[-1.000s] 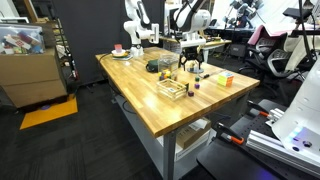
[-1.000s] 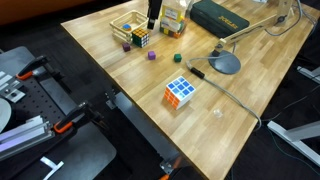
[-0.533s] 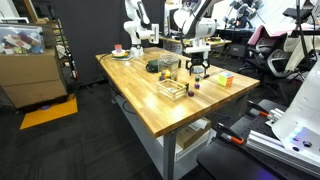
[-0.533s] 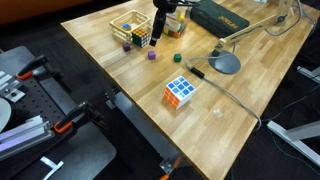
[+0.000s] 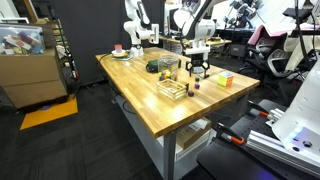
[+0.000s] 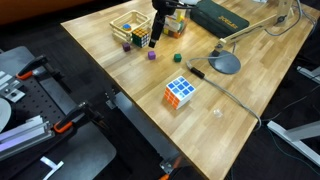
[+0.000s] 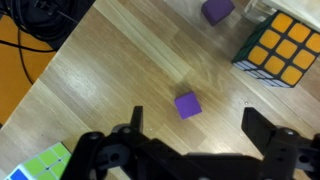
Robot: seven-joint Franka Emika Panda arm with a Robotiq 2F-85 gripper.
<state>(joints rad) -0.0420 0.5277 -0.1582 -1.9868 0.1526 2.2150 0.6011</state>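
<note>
Gripper (image 7: 193, 118): jaws spread wide, holding nothing, above the table (image 6: 120, 75).
Purple cube (image 7: 187, 105): on the wood just below, between the fingers (image 7: 134, 122).
Rubik's cube (image 7: 280, 50): near, beyond one finger.

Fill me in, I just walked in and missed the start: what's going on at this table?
A robot arm hangs over the wooden table with its fingers wide open and nothing gripped. In the wrist view a small purple cube lies on the wood below, about midway between them. A dark-framed puzzle cube and a second purple cube sit close by, and a lighter puzzle cube lies apart, nearer the table's edge.
</note>
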